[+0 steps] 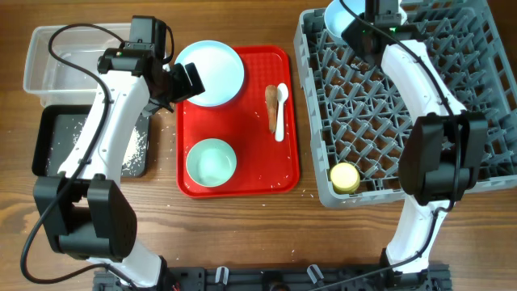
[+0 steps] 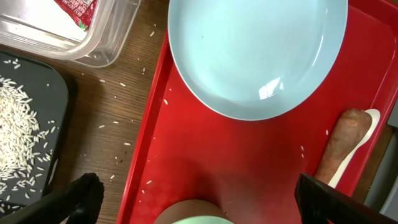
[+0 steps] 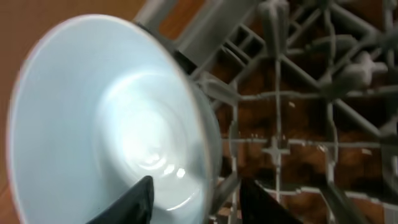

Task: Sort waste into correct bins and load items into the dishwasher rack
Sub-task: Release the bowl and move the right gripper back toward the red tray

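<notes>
A pale blue plate (image 1: 212,71) and a blue-green bowl (image 1: 211,162) sit on the red tray, with the orange-brown carrot piece (image 1: 271,105) and white spoon (image 1: 280,109) beside them. My left gripper (image 1: 184,81) is open and empty over the tray, just left of the plate (image 2: 261,56); its fingers (image 2: 205,202) hang high above the table. My right gripper (image 3: 196,199) is closing, its fingers either side of the wall of a second bowl (image 3: 106,124) standing on edge in the far left corner of the grey rack (image 1: 404,113). A yellow cup (image 1: 345,176) stands in the rack.
The clear tub (image 1: 65,61) holds the red-and-white wrapper (image 2: 78,9). The black tray (image 1: 56,133) holds white grains (image 2: 18,130); a few lie loose on the wood and on the red tray (image 1: 242,182). One brown lump, the carrot piece, is in view.
</notes>
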